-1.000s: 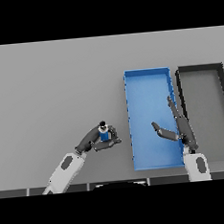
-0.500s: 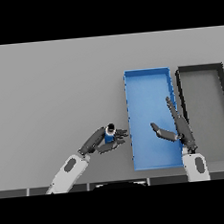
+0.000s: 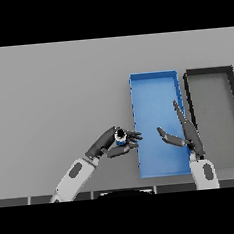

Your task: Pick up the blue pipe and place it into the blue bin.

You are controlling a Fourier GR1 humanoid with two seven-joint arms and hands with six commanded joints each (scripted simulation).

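Blue pipe (image 3: 121,136) clamped in left robot hand (image 3: 110,144), just beside blue bin (image 3: 154,79); right robot hand (image 3: 185,135) open.

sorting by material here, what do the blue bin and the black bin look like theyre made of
Blue bin: likely moulded plastic, matte; uniform flat blue, thin straight walls, no shine. Black bin: probably the same plastic with dark walls; its floor looks grey, so it may be see-through or grey-lined. Neither shows metallic glint.

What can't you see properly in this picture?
- Pipe: in the head view the left hand curls round it, so only its top and a bit of blue show.
- Whether it touches the table: hidden by the fingers.
- Blue bin: the right hand covers part of its floor and right wall.
- Dark bin: its near end is cut off.
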